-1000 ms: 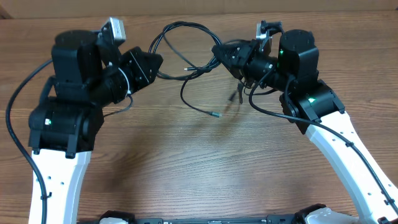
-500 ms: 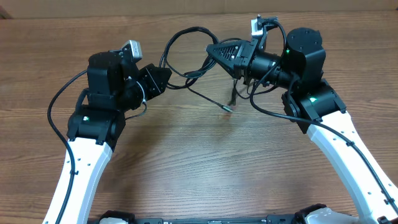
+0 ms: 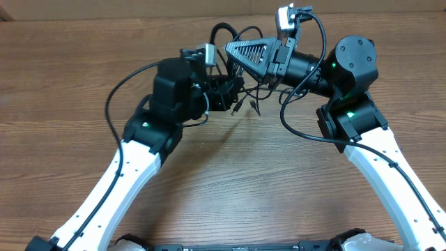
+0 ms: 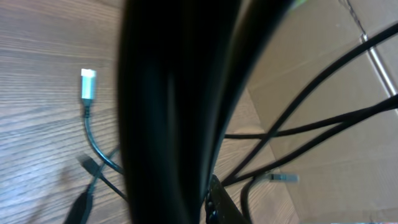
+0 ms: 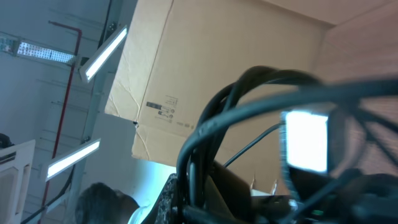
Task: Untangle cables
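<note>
Where the two arms meet at the far middle of the wooden table (image 3: 209,181), the left arm (image 3: 139,146) reaches in from the near left and the right arm (image 3: 376,146) from the near right; a cardboard box (image 5: 205,74) stands beyond the table's edge; the right gripper (image 3: 230,49) is raised, its jaws closed on the cables (image 3: 221,28), which bunch at its tip; the left gripper (image 3: 233,93) sits just below, jaws together on the same tangle; thin black strands loop between the two and hang toward the wood; a silver plug (image 4: 88,84) dangles just above the table.
</note>
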`<state>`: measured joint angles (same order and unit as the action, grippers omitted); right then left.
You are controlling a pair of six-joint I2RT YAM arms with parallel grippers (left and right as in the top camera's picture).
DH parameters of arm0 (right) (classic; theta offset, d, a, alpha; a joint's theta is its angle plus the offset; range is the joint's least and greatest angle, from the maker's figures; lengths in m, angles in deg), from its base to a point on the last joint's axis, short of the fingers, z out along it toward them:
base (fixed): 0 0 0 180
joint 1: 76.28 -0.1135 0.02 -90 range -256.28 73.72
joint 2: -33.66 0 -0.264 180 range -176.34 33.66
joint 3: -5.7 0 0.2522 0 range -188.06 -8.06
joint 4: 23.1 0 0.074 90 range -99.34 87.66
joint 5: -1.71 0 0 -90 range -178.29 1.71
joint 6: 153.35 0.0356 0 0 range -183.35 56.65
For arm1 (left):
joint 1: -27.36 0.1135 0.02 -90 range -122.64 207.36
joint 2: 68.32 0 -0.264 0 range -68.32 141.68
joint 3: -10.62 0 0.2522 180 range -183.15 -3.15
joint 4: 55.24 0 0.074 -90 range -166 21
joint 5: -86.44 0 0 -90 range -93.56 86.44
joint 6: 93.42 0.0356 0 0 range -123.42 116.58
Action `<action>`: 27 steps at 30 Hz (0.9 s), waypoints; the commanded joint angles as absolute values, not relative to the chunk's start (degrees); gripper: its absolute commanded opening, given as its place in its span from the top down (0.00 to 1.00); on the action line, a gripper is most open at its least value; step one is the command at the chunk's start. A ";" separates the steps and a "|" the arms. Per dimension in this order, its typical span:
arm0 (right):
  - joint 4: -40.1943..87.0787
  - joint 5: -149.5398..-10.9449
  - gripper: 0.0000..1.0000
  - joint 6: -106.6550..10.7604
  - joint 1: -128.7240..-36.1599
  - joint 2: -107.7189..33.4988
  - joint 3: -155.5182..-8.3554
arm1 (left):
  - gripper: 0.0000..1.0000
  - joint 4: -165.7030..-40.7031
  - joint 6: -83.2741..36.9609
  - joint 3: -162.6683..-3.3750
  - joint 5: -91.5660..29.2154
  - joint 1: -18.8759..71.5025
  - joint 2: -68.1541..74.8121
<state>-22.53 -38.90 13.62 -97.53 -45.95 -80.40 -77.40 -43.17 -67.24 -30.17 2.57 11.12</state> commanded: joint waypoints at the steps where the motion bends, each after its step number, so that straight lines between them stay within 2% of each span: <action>1: -23.76 -35.38 0.96 14.59 -97.97 -43.70 -81.18 | 0.90 -77.42 -39.67 -66.67 -30.04 1.78 13.44; 10: -21.51 -35.01 0.96 12.64 -95.00 -43.70 -81.18 | 0.90 -79.81 -38.97 -66.67 -32.18 5.36 13.31; 27: -21.42 -32.93 0.96 10.72 -86.15 -43.70 -81.18 | 0.90 -94.73 -27.82 -66.67 -33.84 17.65 9.00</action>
